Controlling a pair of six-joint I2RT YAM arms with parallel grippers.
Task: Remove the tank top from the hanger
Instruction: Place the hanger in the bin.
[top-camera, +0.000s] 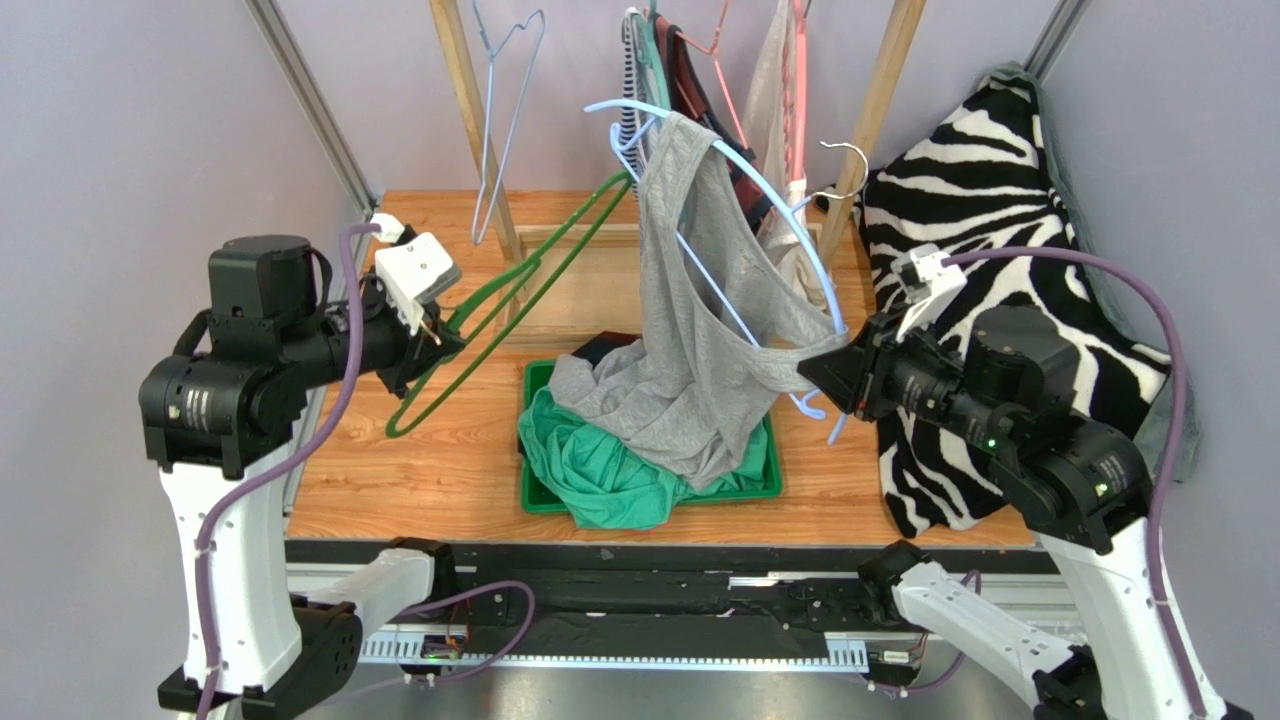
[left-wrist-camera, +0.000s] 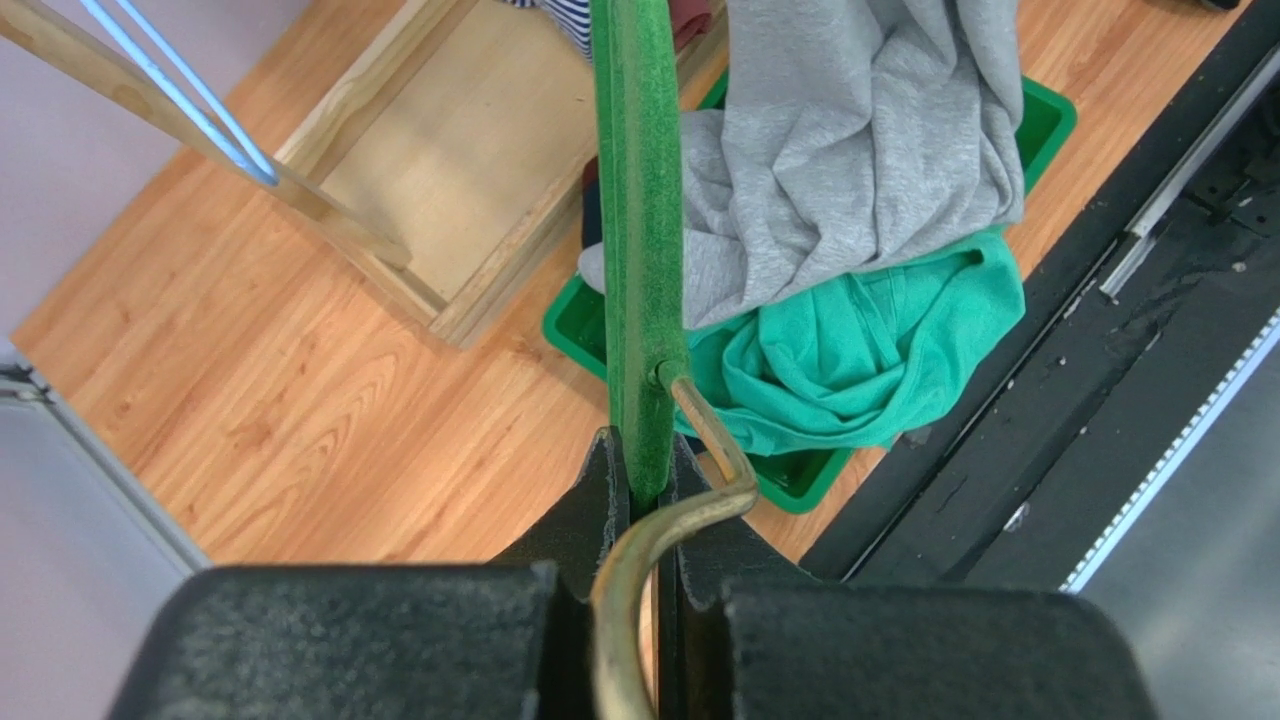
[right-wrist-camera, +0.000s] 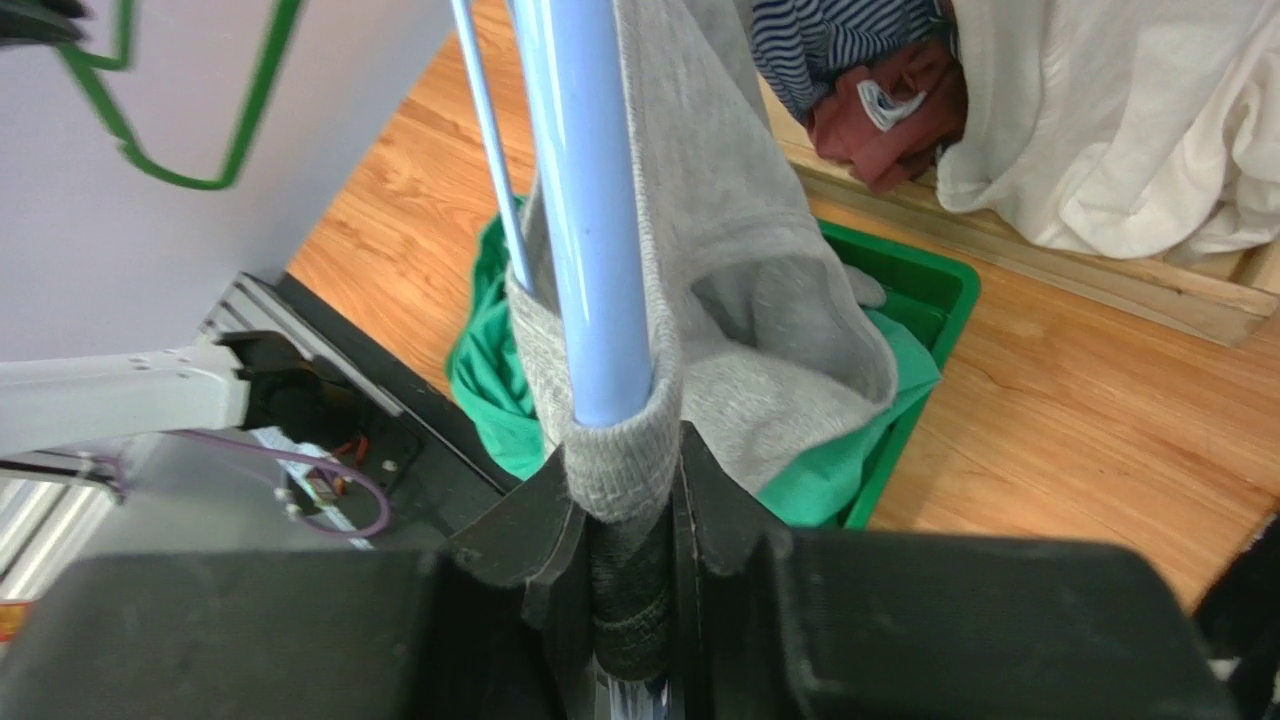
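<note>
The left hand, at the left of the top view, is closed tight on the green hanger, right by its brass hook. The hanger is bare and sticks out over the bench toward the middle. The right hand, at the right of the top view, is closed tight on the end of the blue hanger. A loop of the grey tank top is wrapped round the bar just where the hand pinches it. The tank top is still on the blue hanger. It hangs down from the bar in the middle of the top view, and its bottom part lies bunched in the green tray. It rests there on a crumpled green cloth, which spills over the near edge of the tray. Past the tray stands a wooden rack with more clothes and a thin wire hanger hanging from it. A zebra cloth is piled at the far right of the bench.
</note>
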